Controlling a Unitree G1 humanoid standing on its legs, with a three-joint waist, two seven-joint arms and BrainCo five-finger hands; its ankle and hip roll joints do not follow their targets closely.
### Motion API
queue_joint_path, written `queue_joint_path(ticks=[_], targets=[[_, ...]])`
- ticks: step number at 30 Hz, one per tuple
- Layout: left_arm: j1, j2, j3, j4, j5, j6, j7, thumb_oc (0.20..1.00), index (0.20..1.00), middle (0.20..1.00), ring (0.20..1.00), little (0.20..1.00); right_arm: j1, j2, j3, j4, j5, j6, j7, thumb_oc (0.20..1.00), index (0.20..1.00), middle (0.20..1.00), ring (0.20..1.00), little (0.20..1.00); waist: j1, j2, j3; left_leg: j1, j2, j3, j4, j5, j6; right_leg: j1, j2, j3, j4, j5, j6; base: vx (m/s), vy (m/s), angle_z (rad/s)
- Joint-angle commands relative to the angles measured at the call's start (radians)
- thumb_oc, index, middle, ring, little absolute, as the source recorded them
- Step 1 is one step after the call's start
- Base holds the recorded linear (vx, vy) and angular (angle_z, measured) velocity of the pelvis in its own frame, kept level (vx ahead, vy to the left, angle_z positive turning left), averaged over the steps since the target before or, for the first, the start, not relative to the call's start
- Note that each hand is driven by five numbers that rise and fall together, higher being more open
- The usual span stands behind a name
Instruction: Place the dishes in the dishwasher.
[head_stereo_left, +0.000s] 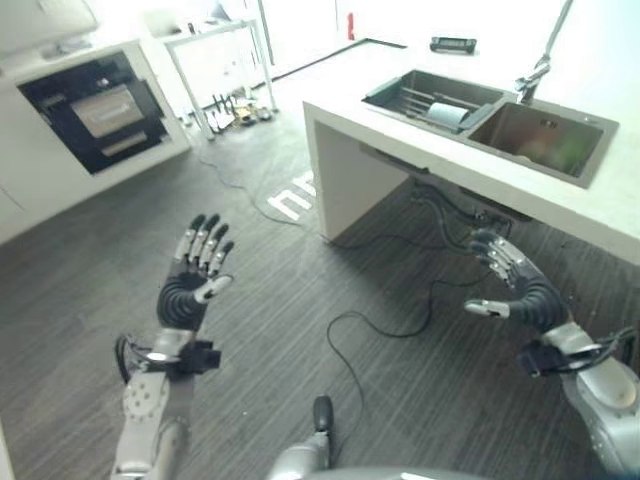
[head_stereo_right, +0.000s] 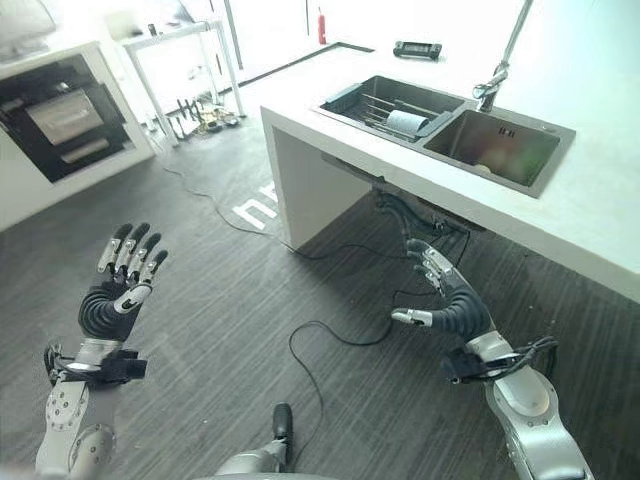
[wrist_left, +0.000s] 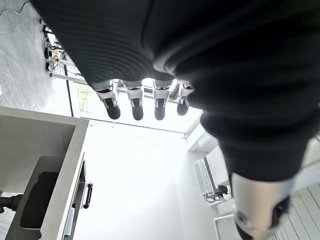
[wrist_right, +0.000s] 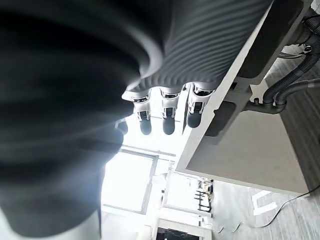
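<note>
Both hands hang over bare floor, holding nothing. The left hand is raised with its fingers straight and spread; the right hand has fingers relaxed and apart, thumb out. Up beyond the right hand, the white counter carries a sink and, beside it, a recessed rack holding a pale dish. Far beyond the left hand stands a dark built-in appliance. The right wrist view shows the counter's underside with grey hoses.
</note>
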Motion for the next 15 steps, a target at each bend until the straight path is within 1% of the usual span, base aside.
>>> queue_joint_path(ticks=[1,2,3,5,6,7,8,9,10,11,12,13,15], targets=[[-0.019,0.052,0.0,-0.057,0.011,-0.057,0.011,1.0,1.0,1.0,1.0,1.0,-0.052,0.012,-0.032,-0.058,0.062,-0.033,-0.006,1.0,1.0,1.0,1.0,1.0,0.006,0.017,-0.064,0.011,0.086,-0.029,-0.005,0.118,-0.09,-0.075,0.035,-0.075,-0.089,0.173,0.039,0.27,0.286,-0.54],[-0.034,0.057,-0.003,-0.06,0.022,-0.044,0.012,1.0,1.0,1.0,1.0,1.0,-0.05,0.02,-0.035,-0.063,0.07,-0.029,-0.009,1.0,1.0,1.0,1.0,1.0,0.004,0.012,-0.072,0.021,0.077,-0.024,-0.005,0.108,-0.079,-0.078,0.026,-0.078,-0.069,0.18,0.047,0.33,0.352,-0.43],[-0.061,0.063,-0.012,-0.06,0.039,-0.023,0.009,1.0,1.0,1.0,1.0,1.0,-0.048,0.042,-0.036,-0.065,0.066,-0.029,-0.017,1.0,1.0,1.0,1.0,1.0,0.0,0.002,-0.086,0.036,0.056,-0.018,-0.005,0.091,-0.057,-0.096,0.01,-0.086,-0.01,0.211,0.066,0.26,0.276,-0.34],[-0.076,0.072,-0.018,-0.057,0.05,-0.008,-0.003,1.0,1.0,1.0,1.0,1.0,-0.046,0.062,-0.032,-0.066,0.045,-0.03,-0.032,1.0,1.0,1.0,1.0,1.0,-0.001,-0.004,-0.095,0.048,0.039,-0.021,-0.005,0.082,-0.043,-0.126,-0.001,-0.092,0.066,0.239,0.085,0.23,0.255,0.11],[-0.086,0.078,-0.023,-0.059,0.074,0.002,-0.008,1.0,1.0,1.0,1.0,1.0,-0.048,0.074,-0.029,-0.063,0.036,-0.027,-0.043,1.0,1.0,1.0,1.0,1.0,-0.004,-0.006,-0.1,0.061,0.027,-0.024,-0.005,0.074,-0.032,-0.166,-0.005,-0.095,0.155,0.275,0.106,0.22,0.259,0.28],[-0.093,0.08,-0.029,-0.059,0.088,0.01,-0.012,1.0,1.0,1.0,1.0,1.0,-0.052,0.086,-0.025,-0.059,0.03,-0.024,-0.051,1.0,1.0,1.0,1.0,1.0,-0.008,-0.004,-0.101,0.073,0.02,-0.029,-0.005,0.066,-0.024,-0.198,-0.004,-0.094,0.227,0.308,0.115,0.24,0.313,0.18],[-0.103,0.082,-0.037,-0.056,0.096,0.017,-0.015,1.0,1.0,1.0,1.0,1.0,-0.054,0.104,-0.017,-0.051,0.024,-0.031,-0.053,1.0,1.0,1.0,1.0,1.0,-0.014,0.01,-0.097,0.1,0.019,-0.034,-0.005,0.051,-0.014,-0.268,0.006,-0.109,0.368,0.352,0.119,0.2,0.262,0.06],[-0.107,0.082,-0.039,-0.055,0.098,0.021,-0.016,1.0,1.0,1.0,1.0,1.0,-0.054,0.11,-0.014,-0.048,0.022,-0.035,-0.054,1.0,1.0,1.0,1.0,1.0,-0.015,0.015,-0.095,0.106,0.019,-0.034,-0.005,0.045,-0.011,-0.299,0.009,-0.114,0.417,0.356,0.118,0.28,0.364,0.07],[-0.11,0.082,-0.032,-0.058,0.12,0.028,-0.001,1.0,1.0,1.0,1.0,1.0,-0.047,0.133,0.0,-0.047,0.022,-0.039,-0.036,1.0,1.0,1.0,1.0,1.0,-0.023,0.026,-0.078,0.155,0.019,-0.012,-0.005,0.015,-0.003,-0.403,-0.007,-0.191,0.477,0.34,0.11,0.21,0.242,0.07],[-0.11,0.083,-0.029,-0.061,0.119,0.032,0.001,1.0,1.0,1.0,1.0,1.0,-0.043,0.133,0.0,-0.048,0.02,-0.041,-0.034,1.0,1.0,1.0,1.0,1.0,-0.024,0.026,-0.076,0.16,0.02,-0.011,-0.005,0.013,-0.003,-0.408,-0.012,-0.201,0.467,0.333,0.108,0.23,0.215,-0.29],[-0.11,0.089,-0.022,-0.065,0.112,0.042,0.004,1.0,1.0,1.0,1.0,1.0,-0.036,0.13,-0.004,-0.051,0.02,-0.04,-0.031,1.0,1.0,1.0,1.0,1.0,-0.027,0.026,-0.071,0.17,0.02,-0.006,-0.005,0.01,-0.004,-0.411,-0.017,-0.225,0.423,0.315,0.102,0.21,0.038,-0.26],[-0.113,0.099,-0.014,-0.067,0.094,0.049,-0.001,1.0,1.0,1.0,1.0,1.0,-0.017,0.117,-0.024,-0.056,0.038,-0.041,-0.022,1.0,1.0,1.0,1.0,1.0,-0.038,0.02,-0.059,0.194,0.018,0.002,-0.005,-0.004,-0.008,-0.402,-0.025,-0.278,0.295,0.3,0.098,0.25,0.019,-0.22],[-0.11,0.102,-0.009,-0.069,0.08,0.05,-0.008,1.0,1.0,1.0,1.0,1.0,-0.001,0.103,-0.047,-0.056,0.066,-0.047,-0.011,1.0,1.0,1.0,1.0,1.0,-0.05,0.014,-0.044,0.226,0.017,0.009,-0.005,-0.03,-0.013,-0.41,-0.042,-0.323,0.176,0.321,0.1,0.26,-0.039,-0.07]])
